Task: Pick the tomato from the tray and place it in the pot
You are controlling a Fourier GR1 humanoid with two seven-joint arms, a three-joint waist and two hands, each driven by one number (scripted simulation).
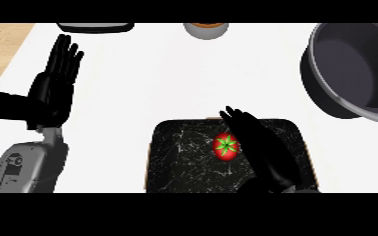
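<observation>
1. Red, with a green star-shaped stalk, the tomato [226, 146] lies in the head view on the black marbled tray [181, 155], near the tray's middle, upright and not lifted.
2. Just beside it on its right is the right robot hand [260, 145], fingers straight and spread, pointing away from the robot; it reads as touching or nearly touching the tomato, and nothing is curled round the fruit.
3. At the view's left edge the left robot hand [57, 77] rests over the white worktop [184, 75], fingers straight and up, holding nothing.
4. Well apart, at the upper right, the grey pot [343, 75] stands partly out of view, with nothing visible inside.
5. Judgement: the step in hand is the approach to the grasp. Next, the right hand would need to settle over the tomato, curl round it, lift it off the tray, then carry it right and away to the pot.
</observation>
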